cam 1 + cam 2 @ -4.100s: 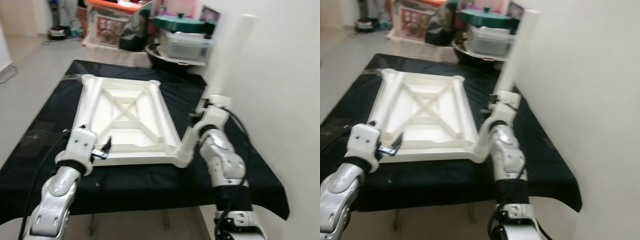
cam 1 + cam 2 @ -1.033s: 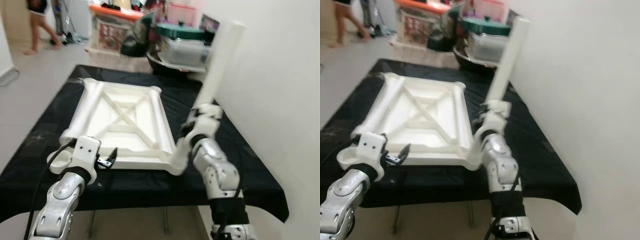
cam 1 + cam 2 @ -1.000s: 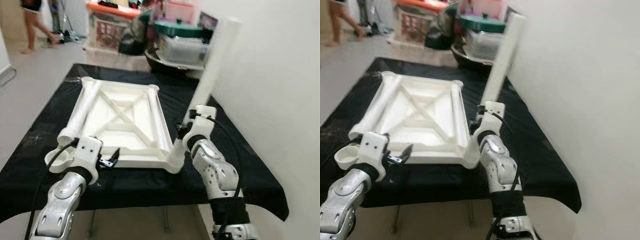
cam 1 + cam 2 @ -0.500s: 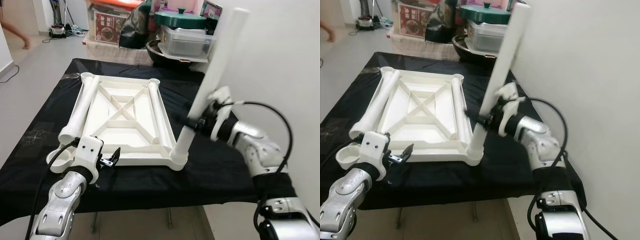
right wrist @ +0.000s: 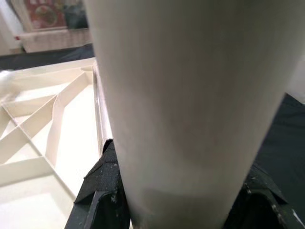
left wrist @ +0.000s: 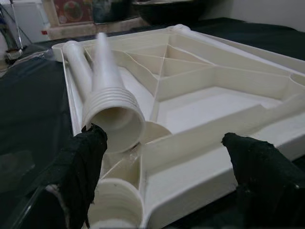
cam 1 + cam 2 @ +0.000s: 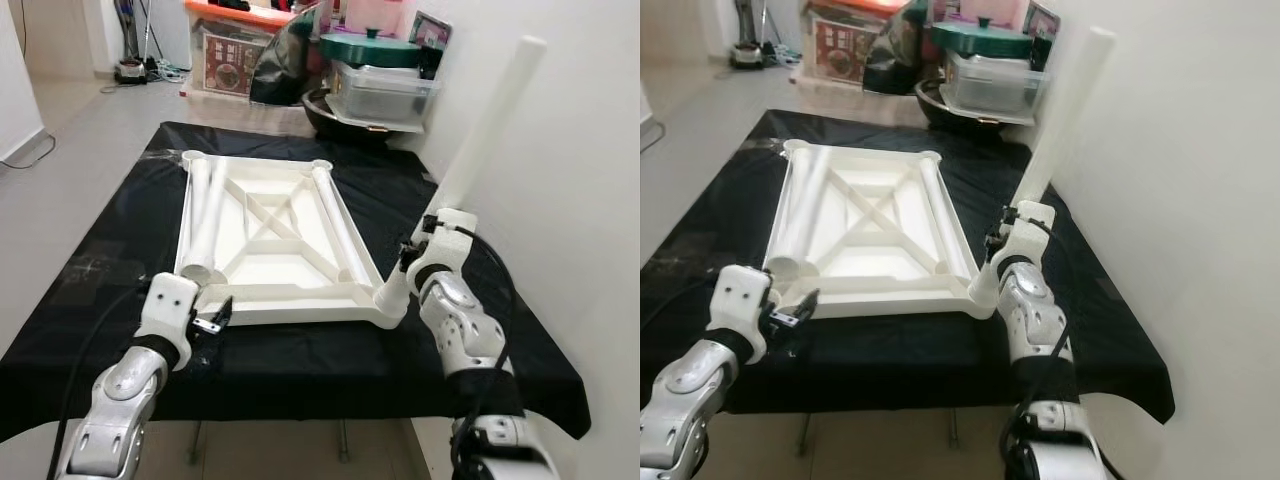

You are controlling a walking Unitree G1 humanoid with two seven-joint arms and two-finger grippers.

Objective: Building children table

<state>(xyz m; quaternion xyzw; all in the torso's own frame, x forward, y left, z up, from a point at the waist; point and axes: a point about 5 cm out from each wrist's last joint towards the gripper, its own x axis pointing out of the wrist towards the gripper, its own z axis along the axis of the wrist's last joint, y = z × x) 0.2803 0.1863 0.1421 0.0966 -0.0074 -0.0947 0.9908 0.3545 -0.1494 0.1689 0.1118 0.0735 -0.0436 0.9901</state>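
I am gripping the tilted table leg (image 7: 478, 140) in my raised right gripper (image 7: 1011, 232) while my left gripper (image 6: 162, 157) is hovering, fingers spread, at the tabletop (image 7: 270, 235) corner.

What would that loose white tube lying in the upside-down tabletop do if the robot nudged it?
The loose leg is round and smooth, so it would probably roll, though the tabletop ribs beside it should stop it. It looks hollow in the left wrist view, so likely light and stiff. The left gripper hovers open nearby.

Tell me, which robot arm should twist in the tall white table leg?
Probably the right. The right gripper is clamped on the tall white plastic leg standing in the upturned white tabletop's near corner. The left gripper is open at the other corner.
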